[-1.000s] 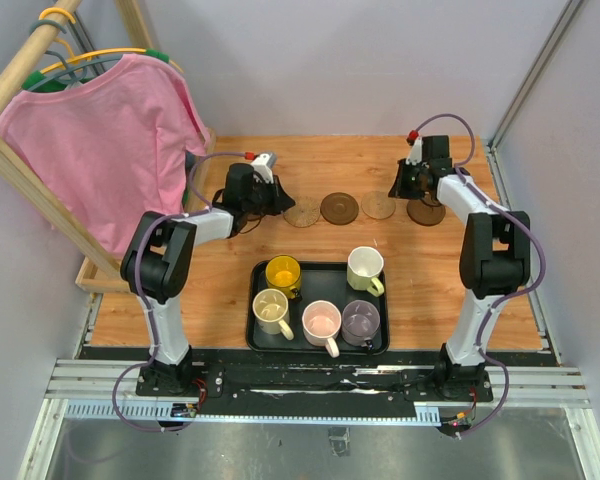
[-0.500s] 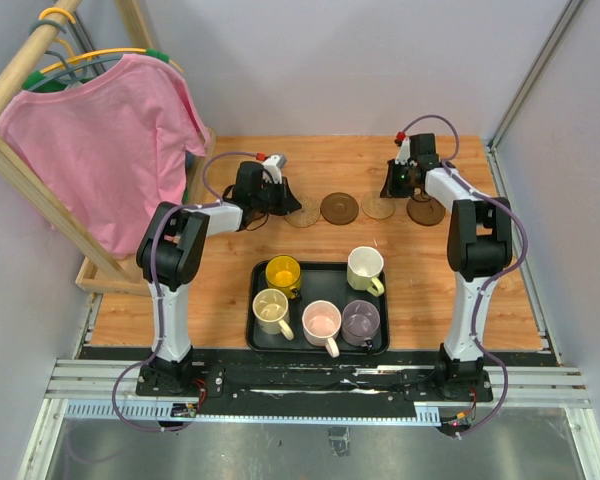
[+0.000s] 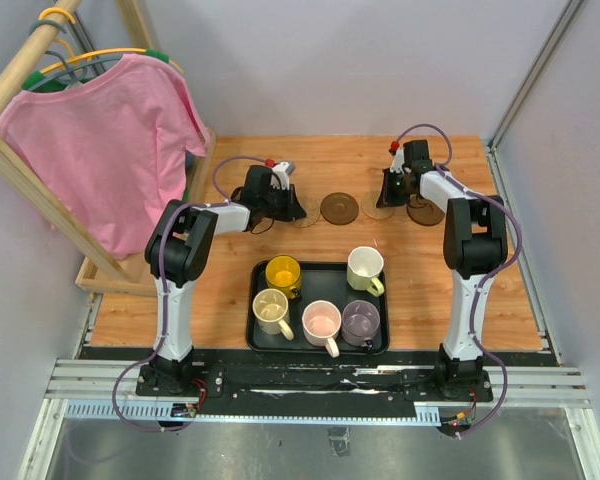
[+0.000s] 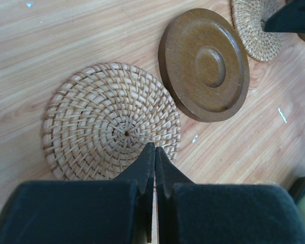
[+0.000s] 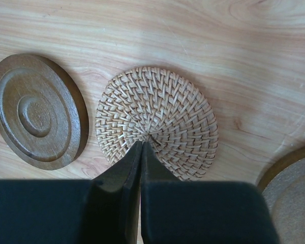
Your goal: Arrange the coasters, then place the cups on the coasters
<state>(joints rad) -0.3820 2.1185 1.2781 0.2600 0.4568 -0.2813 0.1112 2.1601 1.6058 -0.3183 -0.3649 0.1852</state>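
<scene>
- The left jaws are pressed together and grip nothing. In the left wrist view their tips sit over the near edge of a pale woven round coaster (image 4: 112,119); whether they touch it cannot be told.
- From above, that coaster is about half hidden under the left arm's head.
- Just beside it lies a dark brown wooden round coaster (image 3: 339,208), in full view.
- The right jaws are also closed and empty, with their tips near the centre of a second woven round coaster (image 5: 160,122), which is half covered in the top view.
- A dark-rimmed coaster with a tan centre (image 5: 290,195) is cut off by the frame corner.
- On the wooden desk (image 3: 230,290), a black rectangular tray (image 3: 315,285) holds the yellow mug (image 3: 283,272), cream mug (image 3: 271,308), pink mug (image 3: 322,322) and translucent purple-grey mug (image 3: 361,320).
- The pale yellow-green mug (image 3: 365,268) stands at the tray's far right corner; whether it is inside the rim is unclear.
</scene>
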